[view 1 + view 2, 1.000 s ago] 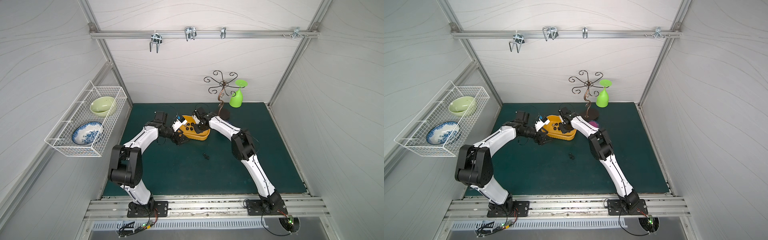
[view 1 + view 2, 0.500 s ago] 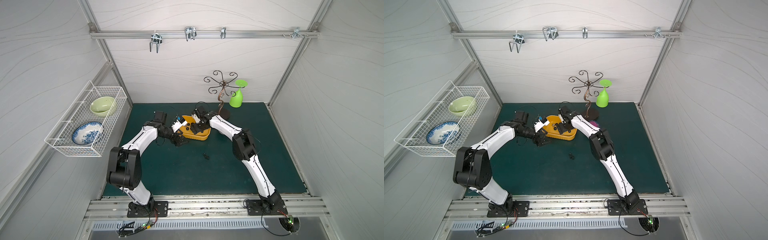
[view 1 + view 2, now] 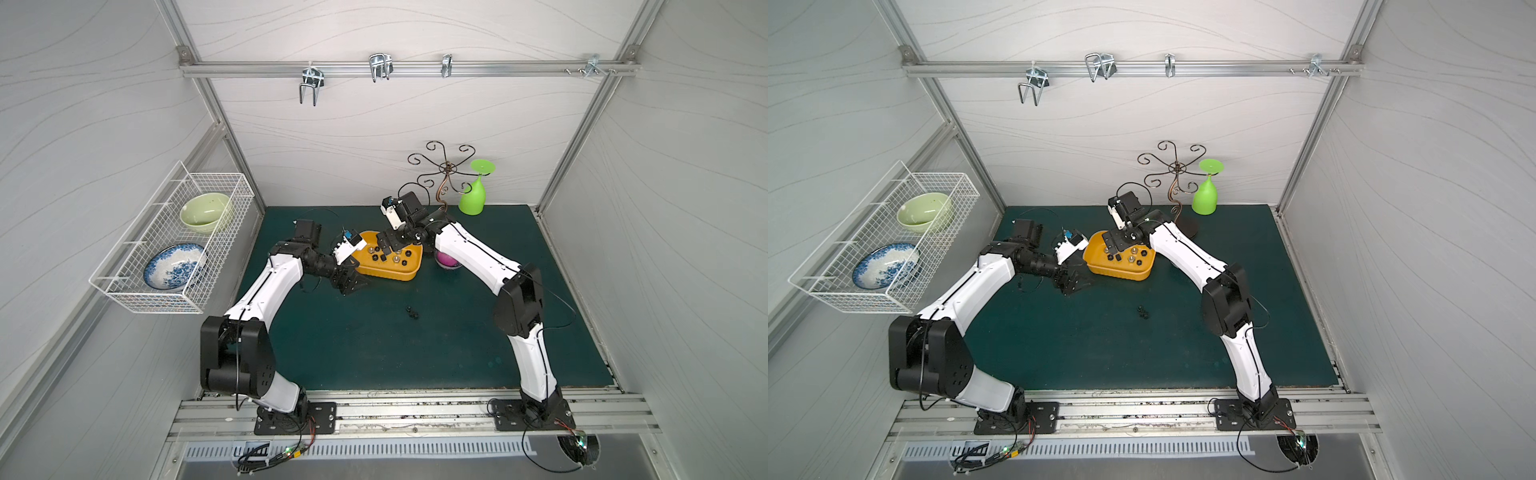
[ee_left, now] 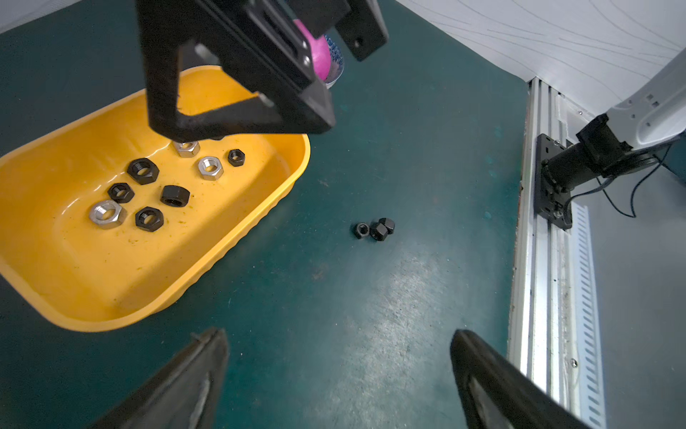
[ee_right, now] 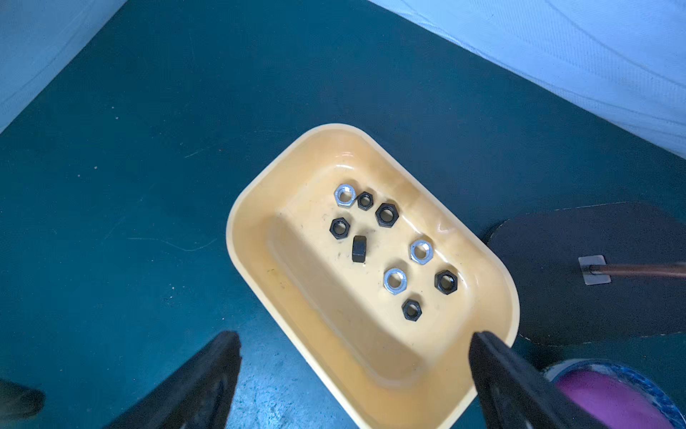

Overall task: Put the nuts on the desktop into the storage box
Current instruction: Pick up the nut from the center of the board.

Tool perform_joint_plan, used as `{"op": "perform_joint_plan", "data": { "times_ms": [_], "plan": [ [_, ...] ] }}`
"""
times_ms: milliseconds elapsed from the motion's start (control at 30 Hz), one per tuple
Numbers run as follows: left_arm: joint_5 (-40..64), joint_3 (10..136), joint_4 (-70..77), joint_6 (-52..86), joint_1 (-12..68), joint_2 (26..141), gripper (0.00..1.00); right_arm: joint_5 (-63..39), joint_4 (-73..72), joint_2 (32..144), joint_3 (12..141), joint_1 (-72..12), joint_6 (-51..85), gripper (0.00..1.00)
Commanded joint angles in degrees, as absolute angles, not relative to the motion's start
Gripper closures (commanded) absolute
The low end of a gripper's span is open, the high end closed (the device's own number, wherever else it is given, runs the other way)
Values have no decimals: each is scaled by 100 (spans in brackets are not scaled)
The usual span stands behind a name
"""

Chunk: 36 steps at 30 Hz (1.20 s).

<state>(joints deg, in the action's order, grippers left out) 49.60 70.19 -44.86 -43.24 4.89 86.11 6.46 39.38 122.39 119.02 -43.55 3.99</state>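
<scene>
The yellow-orange storage box [image 3: 386, 276] [image 3: 1121, 272] [image 4: 92, 267] [image 5: 334, 308] stands at the back middle of the dark green desktop [image 3: 374, 353]. Several nuts [image 4: 143, 171] [image 5: 386, 214], black and silver, lie inside it. Three black nuts [image 3: 412, 312] [image 3: 1143, 311] [image 4: 375, 229] lie together on the desktop in front of the box. My right gripper [image 3: 388, 245] [image 3: 1115, 243] [image 5: 354, 340] hangs open and empty over the box. My left gripper [image 3: 352, 284] [image 3: 1073, 284] [image 4: 337, 338] is open and empty, low beside the box's left end.
A small bowl with a pink ball [image 3: 446, 261] [image 5: 608, 401] sits just right of the box. Behind it are a wire stand [image 3: 444, 187] with a dark base [image 5: 575, 297] and a green glass [image 3: 473, 199]. A wire basket [image 3: 174, 237] hangs on the left wall. A grey rail [image 3: 415, 411] borders the front.
My right gripper has opened above the storage box and risen slightly. The left arm has drawn back a little to the left.
</scene>
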Motion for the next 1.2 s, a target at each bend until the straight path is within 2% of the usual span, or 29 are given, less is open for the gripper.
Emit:
{"op": "perform_joint_plan", "data": {
  "times_ms": [0, 200, 367, 433, 500, 633, 867, 1033, 1167],
  "plan": [
    [5324, 7362, -5139, -4750, 437, 8306, 2, 1051, 3859, 11732, 11488, -4478, 402, 1],
    [5897, 7363, -5696, -5556, 266, 7935, 2, 1310, 3599, 10637, 10209, -4591, 461, 1],
    [5961, 7350, -5740, -5579, 265, 7845, 2, 1414, 3843, 9796, 9194, -4623, 983, 1],
    [6461, 7256, -5773, -5741, 190, 7782, 2, 1482, 3868, 9418, 8736, -4703, 1243, 1],
    [6940, 7129, -5785, -5849, 132, 7735, 2, 2018, 3808, 9038, 8281, -4899, 1615, 1],
    [7078, 7036, -5888, -6133, 133, 7743, 2, 2902, 4212, 8388, 7739, -5214, 2374, 1],
    [7176, 6862, -6047, -6284, 175, 7664, 1, 1894, 3999, 7186, 6629, -5221, 2793, 1],
    [6188, 6371, -5357, -5538, 620, 7638, 1, 1048, 3581, 6844, 6078, -5245, 3143, 1],
    [6025, 5850, -5483, -6747, 914, 7607, 1, 552, 3474, 7124, 5851, -5294, 3296, 1]
  ]
}}
